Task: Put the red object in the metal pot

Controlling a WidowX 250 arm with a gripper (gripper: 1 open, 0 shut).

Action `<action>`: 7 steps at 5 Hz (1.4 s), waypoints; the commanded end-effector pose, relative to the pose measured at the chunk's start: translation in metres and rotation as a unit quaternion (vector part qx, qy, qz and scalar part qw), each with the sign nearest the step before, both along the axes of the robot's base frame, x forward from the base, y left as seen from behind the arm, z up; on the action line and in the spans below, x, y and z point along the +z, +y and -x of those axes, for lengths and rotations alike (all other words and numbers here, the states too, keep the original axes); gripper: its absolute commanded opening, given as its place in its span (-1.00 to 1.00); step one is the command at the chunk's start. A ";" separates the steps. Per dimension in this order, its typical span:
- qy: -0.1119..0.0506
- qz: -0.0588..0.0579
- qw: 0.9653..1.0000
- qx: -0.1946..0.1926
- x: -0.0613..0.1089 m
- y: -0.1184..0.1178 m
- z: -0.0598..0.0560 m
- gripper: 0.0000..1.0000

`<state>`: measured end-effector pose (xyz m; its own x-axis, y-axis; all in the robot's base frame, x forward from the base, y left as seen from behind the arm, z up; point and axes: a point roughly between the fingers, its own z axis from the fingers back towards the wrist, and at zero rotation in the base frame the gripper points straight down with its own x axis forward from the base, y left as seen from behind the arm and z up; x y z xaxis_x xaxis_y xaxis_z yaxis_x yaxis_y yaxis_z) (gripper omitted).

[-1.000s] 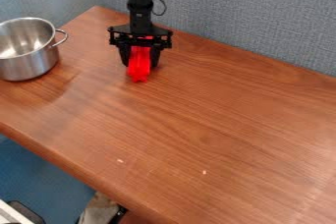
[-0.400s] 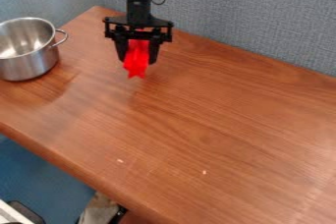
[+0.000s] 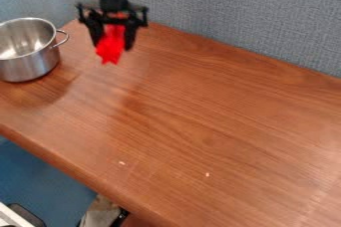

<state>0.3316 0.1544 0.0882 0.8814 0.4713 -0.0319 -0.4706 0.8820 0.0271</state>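
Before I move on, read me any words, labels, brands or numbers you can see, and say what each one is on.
None: no readable text anywhere in this view.
The metal pot shows bare steel, no brand or marking.
The red object in the gripper is plain red.
The wooden table and the blue-grey wall behind carry no labels or signs.

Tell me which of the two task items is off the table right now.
The red object: it hangs between the gripper's fingers above the wood. The metal pot sits on the table's left end, empty.
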 end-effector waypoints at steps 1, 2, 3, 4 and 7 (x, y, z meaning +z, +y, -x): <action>-0.046 -0.010 0.998 0.031 0.053 0.027 0.002 -1.00; -0.057 -0.022 0.998 0.021 0.046 0.046 0.008 -1.00; -0.061 -0.035 0.997 -0.020 0.026 0.046 0.006 -1.00; -0.071 -0.030 0.996 0.046 0.023 0.042 -0.005 -1.00; -0.013 -0.034 0.998 0.044 0.003 0.073 -0.014 -1.00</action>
<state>0.3373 0.2243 0.0750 0.8303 0.5566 -0.0285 -0.5543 0.8300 0.0618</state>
